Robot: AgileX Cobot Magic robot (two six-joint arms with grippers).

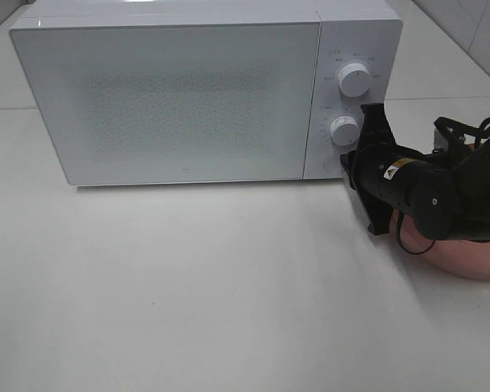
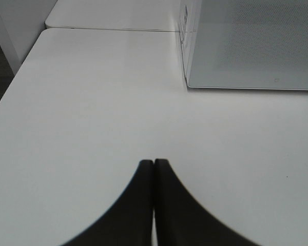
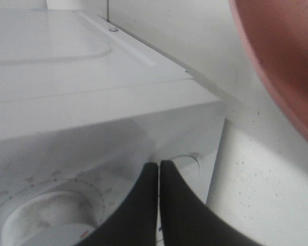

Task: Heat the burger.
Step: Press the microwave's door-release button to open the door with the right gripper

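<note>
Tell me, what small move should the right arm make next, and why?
Probably push the shut right end effector forward onto the round white button low on the control panel of the white box-shaped microwave oven: its frosted door is closed, and the tips sit just beside that button.

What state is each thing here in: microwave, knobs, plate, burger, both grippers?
Microwave door: closed.
Upper knob and lower knob: not gripped, settings too small to read.
Pink plate: on the table right of the microwave, largely hidden by the right arm.
Burger: not in view.
Right gripper: shut, tips at the round button below the knobs.
Left gripper: shut, empty, over the table.
</note>
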